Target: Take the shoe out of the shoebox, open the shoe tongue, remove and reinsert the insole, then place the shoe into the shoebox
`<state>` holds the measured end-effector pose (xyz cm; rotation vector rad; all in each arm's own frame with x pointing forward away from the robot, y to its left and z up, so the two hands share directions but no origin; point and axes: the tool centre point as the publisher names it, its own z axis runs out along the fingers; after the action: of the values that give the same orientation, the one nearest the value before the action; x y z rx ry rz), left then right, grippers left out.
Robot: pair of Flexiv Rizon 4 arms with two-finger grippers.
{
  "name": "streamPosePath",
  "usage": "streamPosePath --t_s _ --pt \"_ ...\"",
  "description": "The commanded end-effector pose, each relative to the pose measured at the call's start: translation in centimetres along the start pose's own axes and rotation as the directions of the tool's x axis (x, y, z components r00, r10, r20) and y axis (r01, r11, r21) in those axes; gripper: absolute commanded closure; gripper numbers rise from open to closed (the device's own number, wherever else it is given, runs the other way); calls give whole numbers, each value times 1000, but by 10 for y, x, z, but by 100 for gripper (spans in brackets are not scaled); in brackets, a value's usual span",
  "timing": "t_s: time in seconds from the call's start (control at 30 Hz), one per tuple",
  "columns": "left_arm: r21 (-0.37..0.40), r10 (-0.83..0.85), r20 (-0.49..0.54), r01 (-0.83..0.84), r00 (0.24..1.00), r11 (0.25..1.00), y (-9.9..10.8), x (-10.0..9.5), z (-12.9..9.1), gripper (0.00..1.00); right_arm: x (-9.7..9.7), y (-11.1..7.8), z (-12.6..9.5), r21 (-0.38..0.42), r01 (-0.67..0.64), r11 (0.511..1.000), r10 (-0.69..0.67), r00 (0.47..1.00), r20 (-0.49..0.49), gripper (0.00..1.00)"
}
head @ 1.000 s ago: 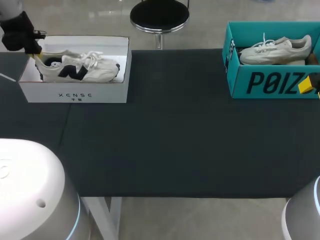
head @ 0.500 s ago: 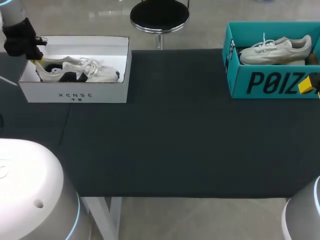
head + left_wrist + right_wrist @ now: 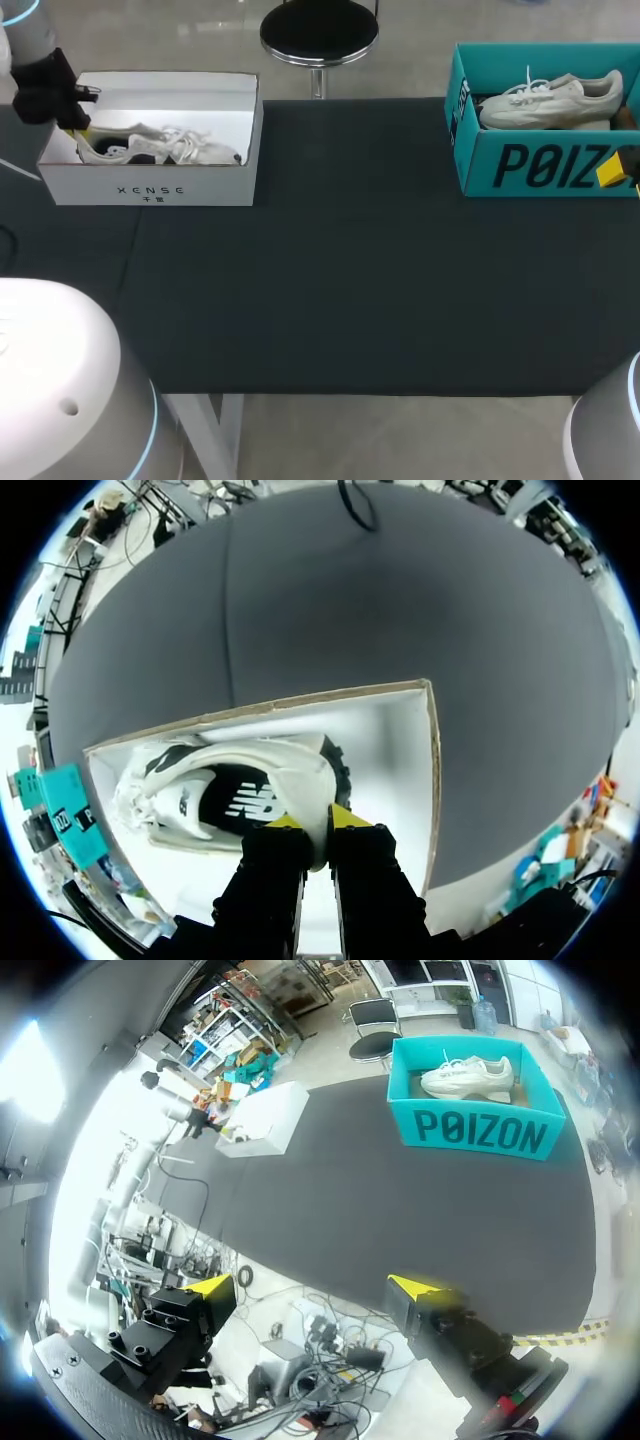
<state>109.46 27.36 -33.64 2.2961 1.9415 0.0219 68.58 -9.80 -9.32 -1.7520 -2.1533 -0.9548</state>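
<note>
In the white shoebox (image 3: 150,185), the sneaker (image 3: 165,148) has sunk lower, left gripper (image 3: 318,822) pinching its heel; right gripper (image 3: 312,1287) gapes empty; placement apparently nearly complete.

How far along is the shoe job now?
Looks almost done: the insole lies inside the white shoe, which sits lower in the white shoebox than a second ago. In hand: the left tool pinches its heel. Left: letting go. The right tool is open, holding nothing.

Left arm entering at the far left corner, left end effector (image 3: 76,128) angled downward, fingers pinched on the heel of the shoe (image 3: 240,800), right end effector (image 3: 315,1287) fingers spread wide.
</note>
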Motion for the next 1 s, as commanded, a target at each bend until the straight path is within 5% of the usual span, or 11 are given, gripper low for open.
streamPosePath --t_s 0.03,0.63,0.67,0.7,0.73,0.77,1.0 --pt "-2 2 0 -2 1000 1000 5 3 4 100 0 2 1 4 -1 1000 1 1000 2 0" --pt "-28 31 -16 -32 999 999 6 3 6 100 0 2 1 4 -1 1000 1 1000 2 0" --pt "-35 39 -24 -40 999 999 5 3 6 85 0 2 1 4 -1 1000 1 1000 2 0" --pt "-35 40 -26 -40 999 999 5 2 6 57 0 2 1 4 -1 1000 1 1000 2 0" --pt "-35 39 -27 -40 999 999 5 2 7 13 0 2 1 4 -1 1000 1 1000 2 0" --pt "-35 38 -31 -39 999 999 5 2 7 0 0 2 1 4 -1 1000 1 1000 2 0" --pt "-33 23 -44 -25 999 999 0 1 6 0 0 2 1 4 -1 1000 1 1000 2 0"
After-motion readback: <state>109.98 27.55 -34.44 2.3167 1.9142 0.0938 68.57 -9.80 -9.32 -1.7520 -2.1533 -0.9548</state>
